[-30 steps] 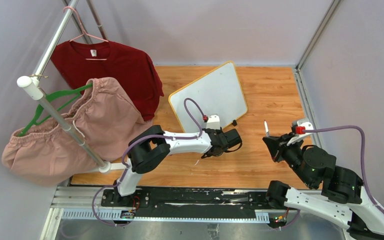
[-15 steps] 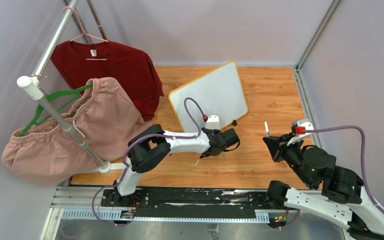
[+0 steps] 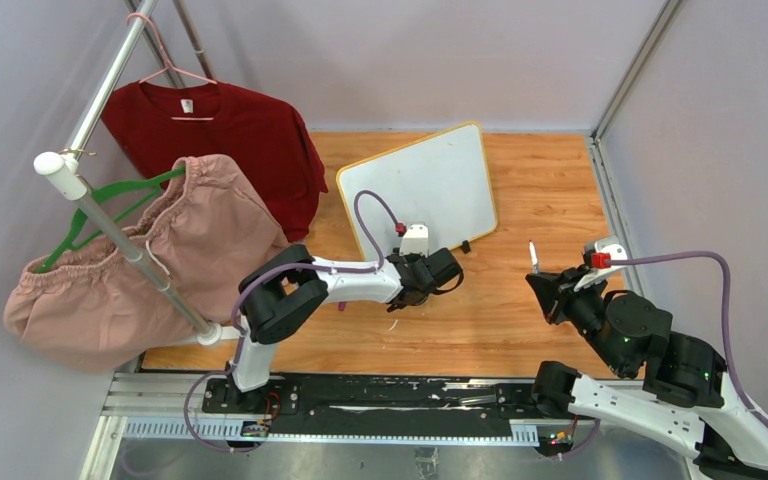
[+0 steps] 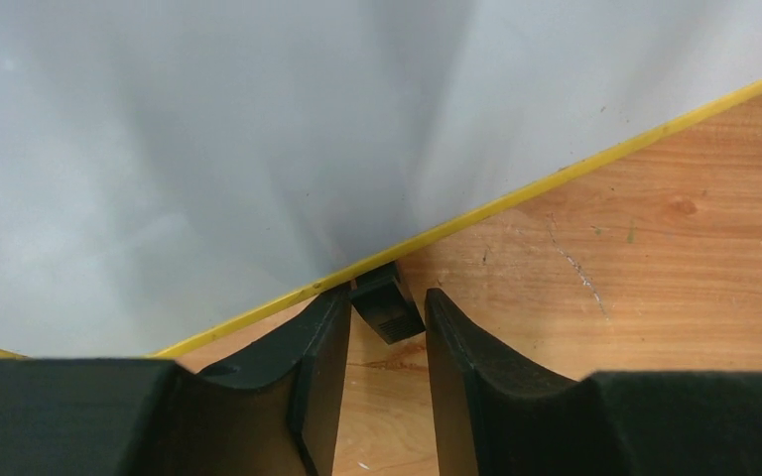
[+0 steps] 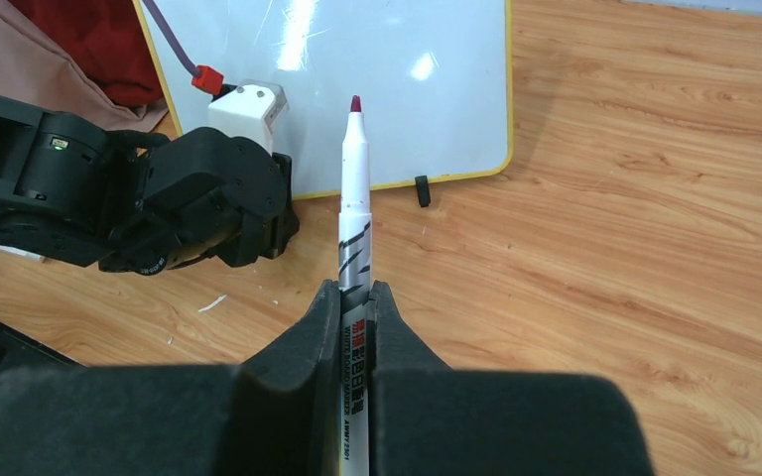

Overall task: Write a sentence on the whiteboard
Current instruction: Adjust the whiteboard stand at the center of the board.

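The whiteboard [image 3: 430,185] lies tilted on the wooden table, yellow-framed and blank; no sentence shows on it. My left gripper [image 3: 430,262] is at its near edge, open. In the left wrist view the fingertips [image 4: 385,297] straddle one small black foot [image 4: 389,315] under the yellow frame of the board [image 4: 208,129]. My right gripper [image 3: 542,285] is off to the right of the board, shut on a white marker [image 3: 533,258] held uncapped, tip up. In the right wrist view the marker [image 5: 355,198] points toward the board [image 5: 437,99] from my gripper [image 5: 357,293].
The board's other black foot [image 3: 466,245] shows at its near right edge. A clothes rack pole [image 3: 120,240] on the left carries a red shirt [image 3: 220,130] and a pink garment [image 3: 160,250] that hang over the table's left part. Grey walls enclose the table.
My left gripper has moved left along the board's near edge and closer to it. The board has turned slightly. The right arm and marker have not moved.
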Tool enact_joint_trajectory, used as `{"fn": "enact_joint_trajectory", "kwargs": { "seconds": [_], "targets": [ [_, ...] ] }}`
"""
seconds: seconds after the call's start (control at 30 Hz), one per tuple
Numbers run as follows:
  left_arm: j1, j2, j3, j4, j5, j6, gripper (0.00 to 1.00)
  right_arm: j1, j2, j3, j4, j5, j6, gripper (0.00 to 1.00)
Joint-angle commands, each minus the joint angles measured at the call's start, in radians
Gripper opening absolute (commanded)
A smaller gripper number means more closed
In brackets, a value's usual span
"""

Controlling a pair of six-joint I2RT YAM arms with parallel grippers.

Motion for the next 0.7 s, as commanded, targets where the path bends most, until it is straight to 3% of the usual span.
{"fn": "enact_joint_trajectory", "kwargs": {
  "seconds": [0.0, 0.4, 0.67],
  "targets": [
    [0.033, -0.017, -0.072, 0.039, 0.042, 0.120, 0.40, -0.002, -0.007, -0.001, -0.010, 0.016, -0.012, 0.00],
    [0.045, -0.127, -0.192, 0.178, 0.127, 0.177, 0.57, -0.003, -0.017, -0.002, -0.014, 0.008, -0.003, 0.00],
    [0.049, -0.080, -0.097, 0.108, 0.095, 0.085, 0.56, -0.004, -0.027, -0.009, -0.016, 0.004, 0.006, 0.00]
  ]
}}
